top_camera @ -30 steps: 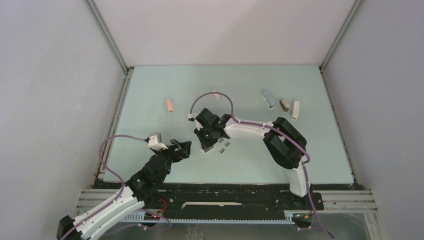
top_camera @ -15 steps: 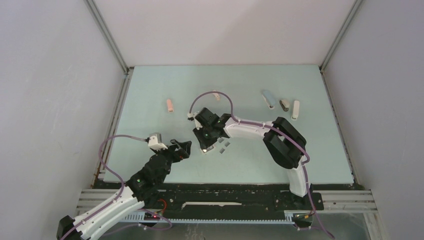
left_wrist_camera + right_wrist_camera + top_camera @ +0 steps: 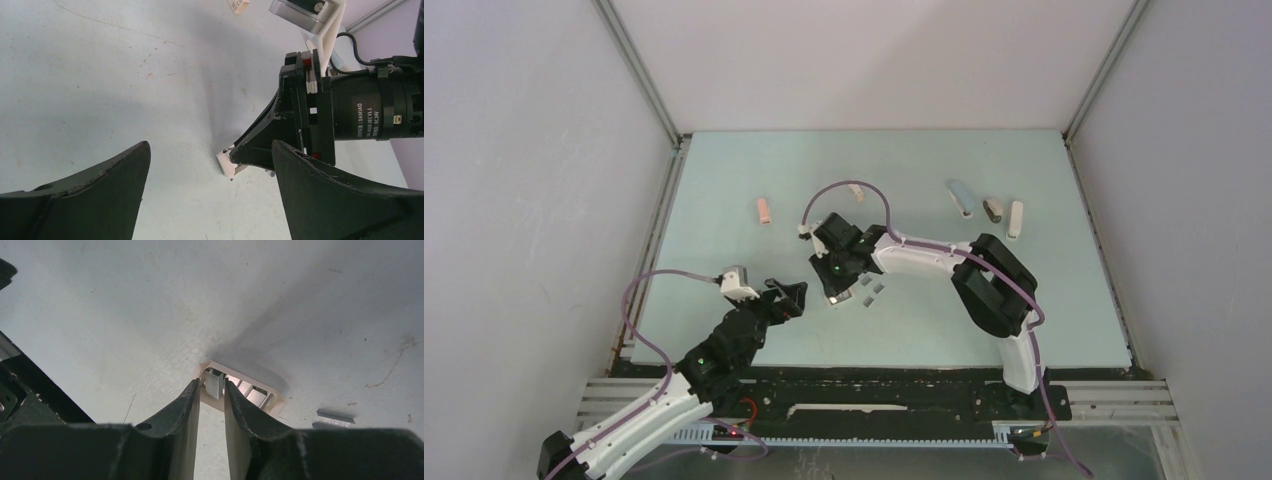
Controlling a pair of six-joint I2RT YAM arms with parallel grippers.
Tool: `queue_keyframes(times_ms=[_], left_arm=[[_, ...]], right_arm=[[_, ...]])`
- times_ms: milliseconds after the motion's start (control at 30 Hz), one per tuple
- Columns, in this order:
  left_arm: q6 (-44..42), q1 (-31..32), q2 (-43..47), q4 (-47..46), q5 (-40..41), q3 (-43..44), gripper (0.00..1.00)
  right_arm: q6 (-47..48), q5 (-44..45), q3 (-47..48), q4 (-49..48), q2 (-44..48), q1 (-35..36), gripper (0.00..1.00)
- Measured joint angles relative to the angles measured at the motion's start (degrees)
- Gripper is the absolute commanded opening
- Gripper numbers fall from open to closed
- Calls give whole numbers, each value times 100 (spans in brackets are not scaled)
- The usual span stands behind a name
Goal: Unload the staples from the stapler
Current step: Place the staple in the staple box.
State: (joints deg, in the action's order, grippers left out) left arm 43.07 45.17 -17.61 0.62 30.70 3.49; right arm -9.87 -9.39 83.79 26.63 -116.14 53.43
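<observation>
Pale-green table [image 3: 1044, 300]: staples [image 3: 214, 384] stand between right gripper [image 3: 212, 386] jaws, narrow-set, grip unclear; left gripper [image 3: 210, 147] gapes empty.

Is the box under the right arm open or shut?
Open: the right wrist view looks into the box, staples exposed, a staple strip standing at one end.

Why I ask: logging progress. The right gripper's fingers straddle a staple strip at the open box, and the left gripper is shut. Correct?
Not quite: the left gripper stands wide open with nothing between its fingers, as the left wrist view shows. The rest holds.
</observation>
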Motion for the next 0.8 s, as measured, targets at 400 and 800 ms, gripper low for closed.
queue_keyframes(times_ms=[400, 800], left_arm=[[-74, 2, 2, -118, -295, -4, 96], [-369, 0, -802, -1014, -1163, -133, 92]], right_arm=[[1488, -1657, 26, 597, 855, -437, 32], [2988, -3401, -787, 938, 2728, -2085, 33]])
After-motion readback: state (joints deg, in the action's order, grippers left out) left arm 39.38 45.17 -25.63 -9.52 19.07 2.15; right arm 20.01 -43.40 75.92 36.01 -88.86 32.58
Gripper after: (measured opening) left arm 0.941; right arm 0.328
